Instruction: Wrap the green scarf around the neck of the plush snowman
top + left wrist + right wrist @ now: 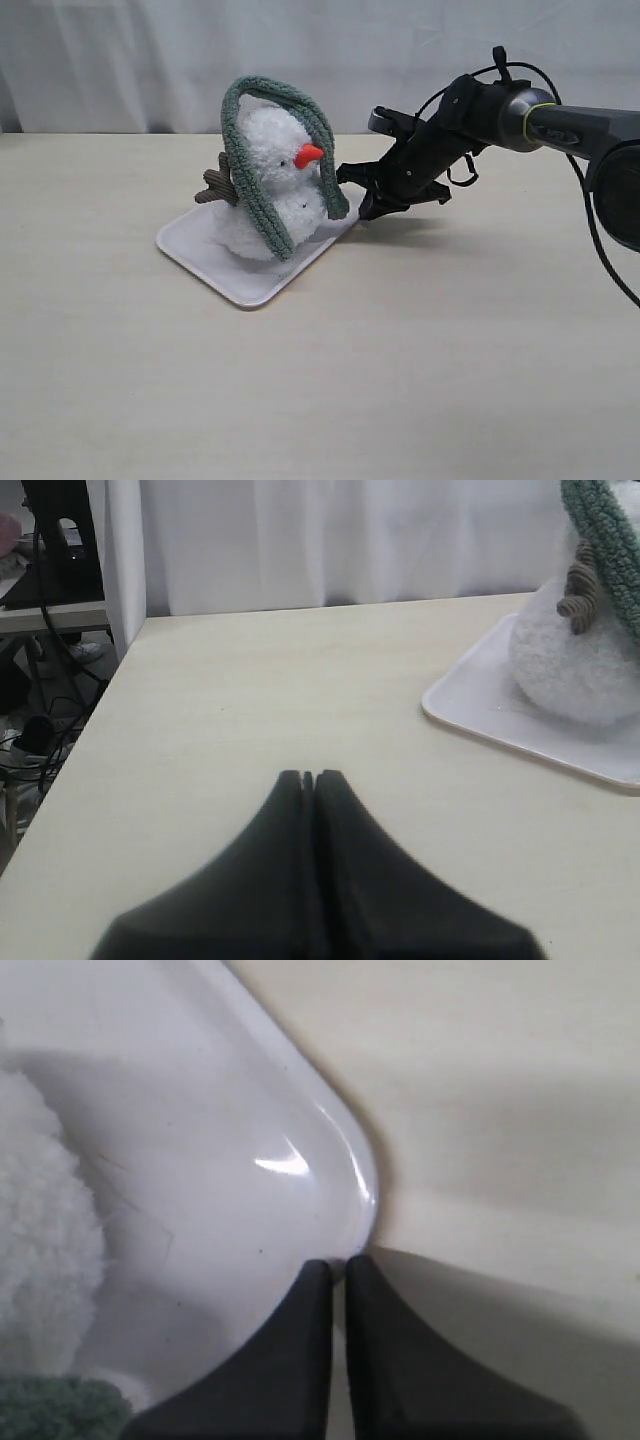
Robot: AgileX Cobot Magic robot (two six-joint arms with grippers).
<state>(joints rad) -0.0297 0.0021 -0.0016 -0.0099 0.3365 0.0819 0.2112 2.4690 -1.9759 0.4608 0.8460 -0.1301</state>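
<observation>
One white tray point(192, 246) lay on the pale table point(420, 380), and it held a single item: the plush snowman point(268, 140), which sat upright near the tray's middle with its orange nose point(308, 155) turned toward the right arm. One green scarf point(238, 160) was draped over the top of the snowman's head like an arch. One end hung down in front of the body to the tray and the other fell past the nose side; it lay over the head, not around the neck. One brown twig arm point(218, 185) showed behind the scarf.

Two grippers were counted. The right gripper point(338, 1272) was low at the tray's rounded corner with its jaws drawn together and only a thin slit between them. Its tips met the rim there, though whether they actually pinched the edge could not be told from that close view. The left gripper point(308, 780) hovered over bare table, well apart from the tray, with its jaws pressed closed on nothing
</observation>
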